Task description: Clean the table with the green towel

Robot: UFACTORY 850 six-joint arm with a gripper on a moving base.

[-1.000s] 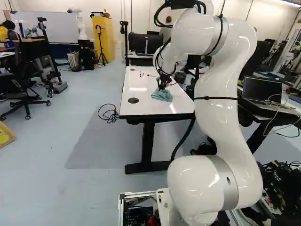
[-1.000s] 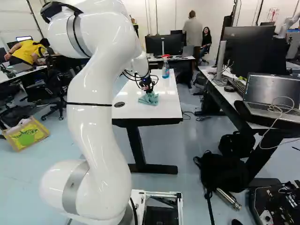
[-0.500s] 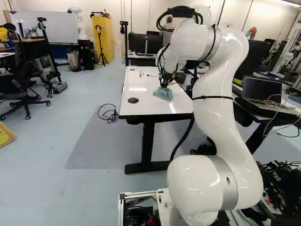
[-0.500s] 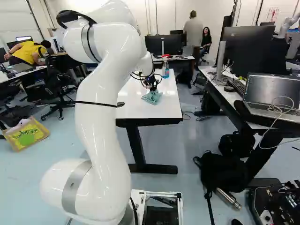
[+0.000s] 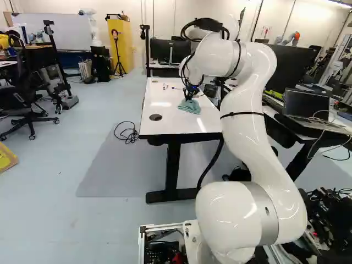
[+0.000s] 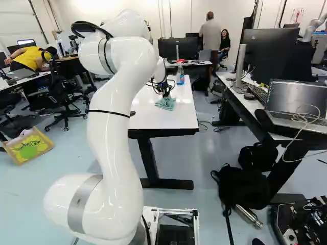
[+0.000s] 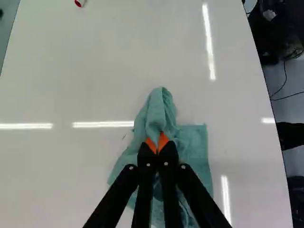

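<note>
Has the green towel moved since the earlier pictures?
Yes: in the left base view, judged against the dark disc in the table, the towel has shifted toward the table's far end.

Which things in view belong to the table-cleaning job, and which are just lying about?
For the job:
green towel, pinched in the gripper
white table
perhaps the spray bottle

Lying about:
black backpack
yellow bag
coiled cable
open laptop, right base view's right side

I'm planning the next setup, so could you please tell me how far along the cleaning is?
Grasping looks done: the gripper is shut on a fold of the green towel. In hand is probably the wiping, as the towel lies on the white tabletop. Left, likely: the small dark mark beside it.
</note>
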